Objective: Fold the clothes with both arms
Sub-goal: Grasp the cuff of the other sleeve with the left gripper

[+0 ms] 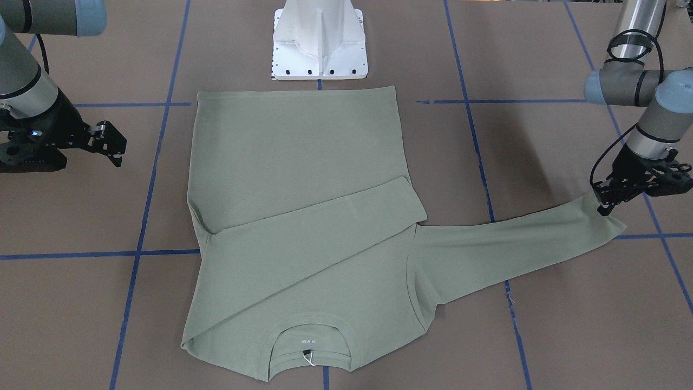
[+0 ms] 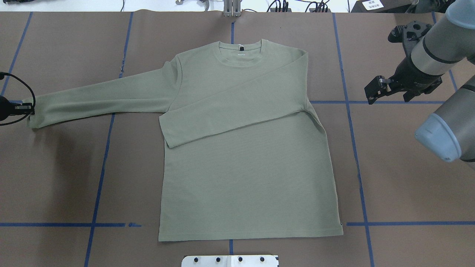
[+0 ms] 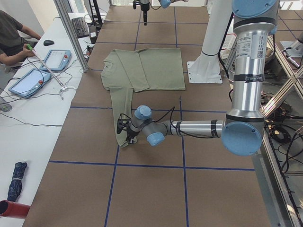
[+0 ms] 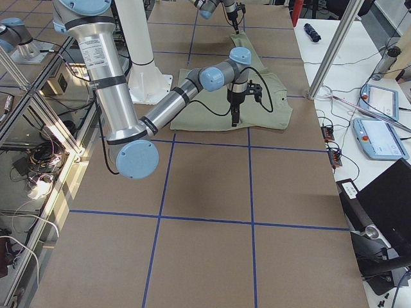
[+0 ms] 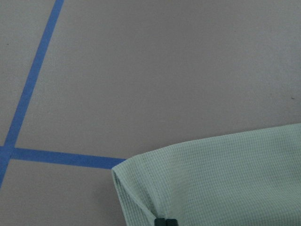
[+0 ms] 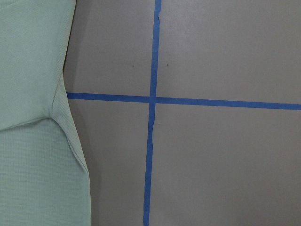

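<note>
The sage-green long-sleeved shirt point(image 2: 245, 167) lies flat on the brown table, collar toward the far side from me. One sleeve point(image 2: 237, 111) is folded diagonally across the chest. The other sleeve point(image 2: 100, 98) stretches out flat toward my left. My left gripper point(image 1: 605, 207) is shut on that sleeve's cuff point(image 5: 141, 188), low at the table; one fingertip point(image 5: 164, 221) shows on the fabric. My right gripper point(image 1: 112, 143) is open and empty, hovering above bare table beside the shirt's folded-sleeve side point(image 6: 28, 94), clear of the fabric.
The white pedestal point(image 1: 319, 43) stands just behind the shirt's hem. Blue tape lines point(image 2: 356, 155) grid the brown table. A side bench with tablets point(image 3: 28, 80) and a seated person point(image 3: 12, 33) lies beyond the table's far edge.
</note>
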Controlling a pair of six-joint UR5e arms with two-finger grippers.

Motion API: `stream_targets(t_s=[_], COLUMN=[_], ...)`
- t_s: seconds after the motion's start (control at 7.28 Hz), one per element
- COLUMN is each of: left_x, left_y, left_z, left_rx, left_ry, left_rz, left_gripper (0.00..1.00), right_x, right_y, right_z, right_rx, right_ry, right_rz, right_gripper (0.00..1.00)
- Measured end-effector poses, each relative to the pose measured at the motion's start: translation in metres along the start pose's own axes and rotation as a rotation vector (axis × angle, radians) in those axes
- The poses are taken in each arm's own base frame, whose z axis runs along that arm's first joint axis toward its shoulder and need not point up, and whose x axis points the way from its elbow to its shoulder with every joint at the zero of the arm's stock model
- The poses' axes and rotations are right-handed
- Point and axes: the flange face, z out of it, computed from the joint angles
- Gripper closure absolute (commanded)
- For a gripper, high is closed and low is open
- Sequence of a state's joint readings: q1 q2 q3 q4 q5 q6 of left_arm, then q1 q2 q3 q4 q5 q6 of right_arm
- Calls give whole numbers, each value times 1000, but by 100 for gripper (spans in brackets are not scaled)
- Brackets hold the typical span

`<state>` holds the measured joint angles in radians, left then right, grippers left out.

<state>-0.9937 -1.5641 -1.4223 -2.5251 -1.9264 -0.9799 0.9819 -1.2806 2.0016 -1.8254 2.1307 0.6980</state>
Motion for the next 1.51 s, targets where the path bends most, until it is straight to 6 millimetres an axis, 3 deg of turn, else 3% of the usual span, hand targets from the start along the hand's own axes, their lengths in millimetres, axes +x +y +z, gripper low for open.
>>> stream_targets(t_s=[0.14, 1.1, 1.37, 1.51], left_x=[-3, -15, -18, -18], left_y=[2, 6, 7, 8], left_z=[0, 18, 21, 21], left_rx=[-5, -30, -35, -36], left_ry=[-2, -32, -37, -37], left_rz=[5, -6, -12, -13], left_gripper=[0, 1, 12, 13], right_x=[0, -2, -2, -2], right_y=[0, 0, 0, 0], right_z=[0, -1, -1, -1], right_rx=[-1, 2, 2, 2], right_ry=[0, -2, -2, -2], right_rz=[0, -3, -4, -3], right_gripper=[0, 0, 0, 0])
